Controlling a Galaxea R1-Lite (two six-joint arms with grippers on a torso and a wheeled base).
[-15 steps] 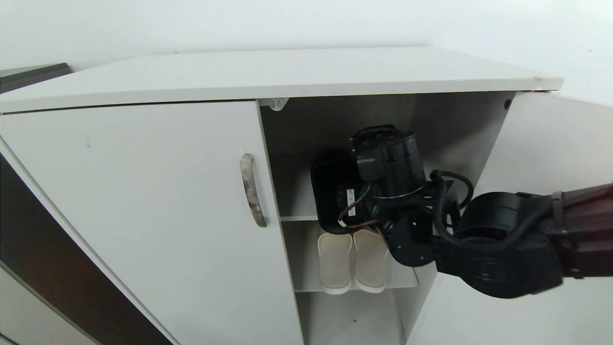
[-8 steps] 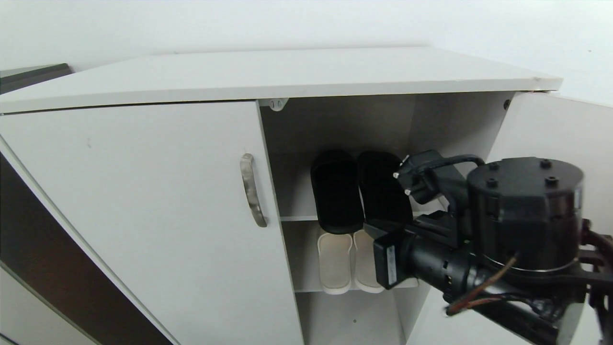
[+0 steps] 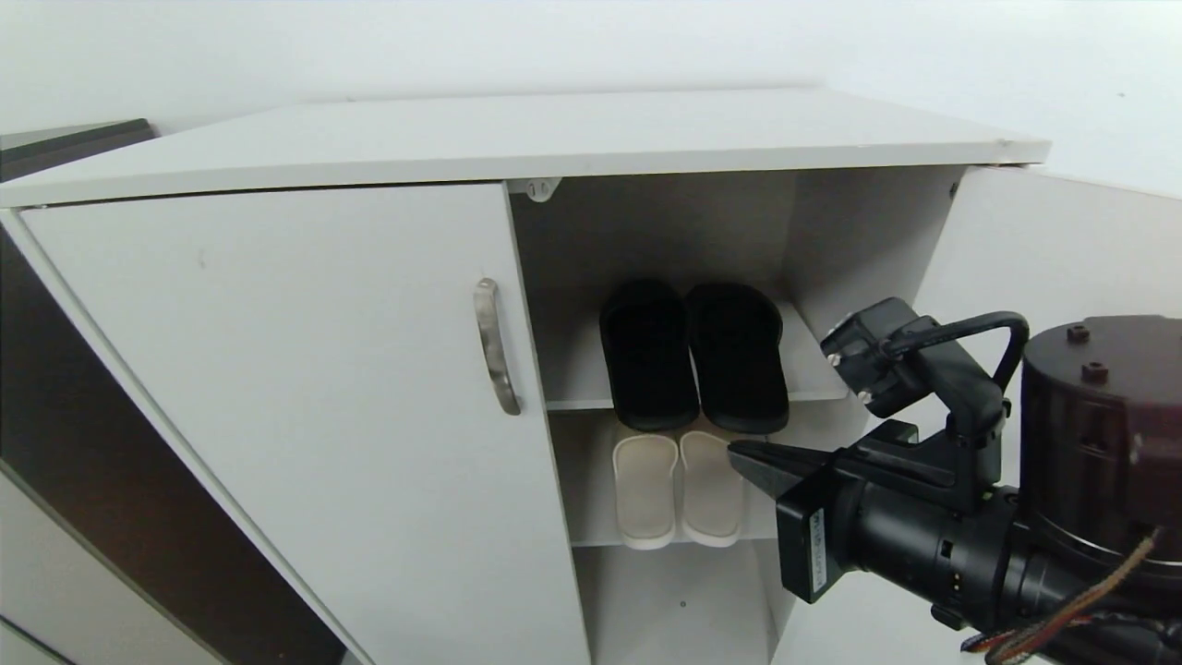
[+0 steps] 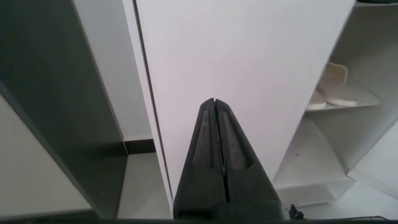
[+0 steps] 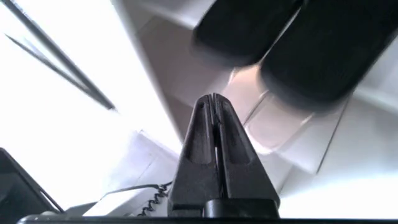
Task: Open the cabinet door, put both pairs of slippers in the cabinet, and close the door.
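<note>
A white cabinet (image 3: 517,139) stands with its right door (image 3: 1062,249) swung open and its left door (image 3: 295,388) shut. Black slippers (image 3: 693,356) lie side by side on the upper shelf, toes hanging over its front edge. White slippers (image 3: 677,488) rest on the shelf below. My right gripper (image 3: 743,455) is shut and empty, out in front of the opening, just right of the white pair. In the right wrist view the right gripper (image 5: 213,99) points up at the black slippers (image 5: 298,43). My left gripper (image 4: 214,102) is shut and empty, facing the closed left door (image 4: 236,62).
The left door carries a metal handle (image 3: 496,346) near its inner edge. A dark panel (image 3: 120,480) stands beside the cabinet on the left. The bottom compartment (image 3: 679,605) holds nothing. A white wall rises behind the cabinet top.
My right arm drew back out of the cabinet toward the lower right, leaving the black slippers on the upper shelf. The head view shifted slightly.
</note>
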